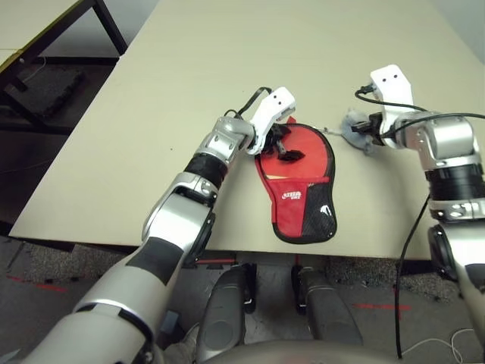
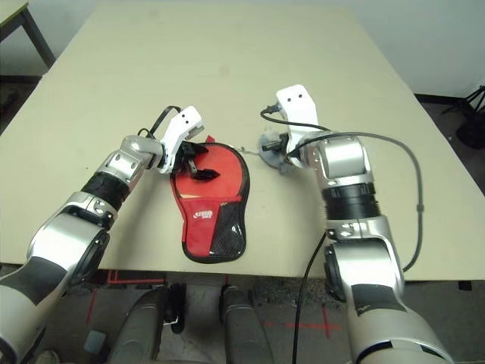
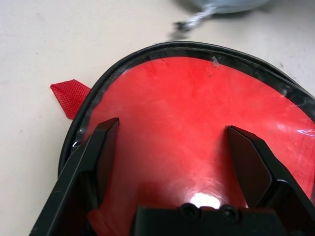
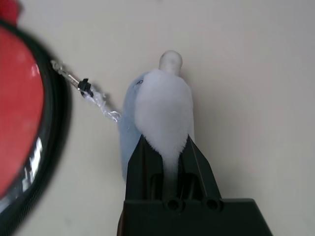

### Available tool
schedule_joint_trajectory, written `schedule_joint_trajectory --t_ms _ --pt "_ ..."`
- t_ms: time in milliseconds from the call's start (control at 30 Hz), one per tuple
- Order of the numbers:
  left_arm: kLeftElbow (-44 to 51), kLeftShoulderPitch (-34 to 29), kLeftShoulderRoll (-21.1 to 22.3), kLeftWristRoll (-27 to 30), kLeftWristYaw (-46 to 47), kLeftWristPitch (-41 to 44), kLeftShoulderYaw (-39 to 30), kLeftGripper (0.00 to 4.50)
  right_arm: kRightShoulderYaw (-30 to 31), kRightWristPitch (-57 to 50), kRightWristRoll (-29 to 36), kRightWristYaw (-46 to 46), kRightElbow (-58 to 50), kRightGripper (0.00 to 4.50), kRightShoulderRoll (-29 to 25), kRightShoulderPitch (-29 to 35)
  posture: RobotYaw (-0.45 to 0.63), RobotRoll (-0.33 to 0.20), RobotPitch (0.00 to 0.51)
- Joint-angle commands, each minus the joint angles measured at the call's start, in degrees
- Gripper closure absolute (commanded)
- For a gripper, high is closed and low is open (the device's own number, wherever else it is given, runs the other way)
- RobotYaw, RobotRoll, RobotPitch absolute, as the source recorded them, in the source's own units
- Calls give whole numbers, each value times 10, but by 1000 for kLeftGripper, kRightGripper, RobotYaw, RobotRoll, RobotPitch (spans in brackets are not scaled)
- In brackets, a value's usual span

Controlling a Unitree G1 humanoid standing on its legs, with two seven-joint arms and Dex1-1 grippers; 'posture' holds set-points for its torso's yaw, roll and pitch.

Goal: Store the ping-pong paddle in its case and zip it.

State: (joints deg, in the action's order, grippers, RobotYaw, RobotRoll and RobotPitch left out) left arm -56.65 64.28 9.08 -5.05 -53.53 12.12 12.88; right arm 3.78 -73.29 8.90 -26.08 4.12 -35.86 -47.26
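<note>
Seen from the head, the paddle case (image 1: pixel 305 208) lies flat near the table's (image 1: pixel 189 83) front edge, between the two arms. The ping-pong paddle (image 1: pixel 312 144) looks to be inside, its red blade under the clear window and a sliver of pale wood by the pocket. The left gripper (image 1: pixel 287 143) is over the blade end; the right gripper (image 1: pixel 366 127) is beside the case with a plush charm (image 2: pixel 270 152).

In the left wrist view, the left gripper's fingers stand wide apart over the red blade, grasping nothing. The window film looks glossy and likely slippery, while the blade beneath should be stiff and fairly light. Pressing flat on it would steady the case better than pinching the film. The black rim (image 3: pixel 147 51) and the red fabric tab (image 3: pixel 71 96) should be soft but grippier holds.

In the right wrist view, the right gripper is clenched on the white plush charm. A thin cord (image 4: pixel 102 102) runs from it to a metal zipper pull (image 4: pixel 66 73) at the case rim. The charm should squash and give, and the cord could twist or strain. The metal pull is probably the surer hold, drawn along the rim with the case braced.
</note>
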Motion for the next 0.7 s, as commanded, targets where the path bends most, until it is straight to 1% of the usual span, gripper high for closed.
schedule_joint_trajectory --t_ms 33,133,267,333,500,567,700 --pt "-29 -8 -5 -15 6 0 10 0 -3 -54 15 -8 -67 4397 -26 24 -50 0 192" --pt "-38 -4 -8 -15 8 -4 10 0 -9 -91 31 -15 -118 4397 -46 44 -54 0 194" --pt "-51 4 -11 -16 10 -12 9 0 -16 -166 78 -46 -216 4398 -94 86 -66 0 197" --pt "-57 6 -12 -16 11 -15 8 0 -21 -188 99 -55 -248 4398 -112 102 -70 0 198" --pt "-68 12 -15 -17 12 -22 6 0 -39 -192 158 -70 -314 4398 -161 166 -76 0 199" --pt "-71 14 -15 -17 12 -25 6 0 -48 -192 192 -77 -351 4398 -186 199 -80 0 200" --pt "-74 15 -15 -18 11 -28 6 0 -67 -192 258 -83 -395 4401 -228 234 -84 0 199"
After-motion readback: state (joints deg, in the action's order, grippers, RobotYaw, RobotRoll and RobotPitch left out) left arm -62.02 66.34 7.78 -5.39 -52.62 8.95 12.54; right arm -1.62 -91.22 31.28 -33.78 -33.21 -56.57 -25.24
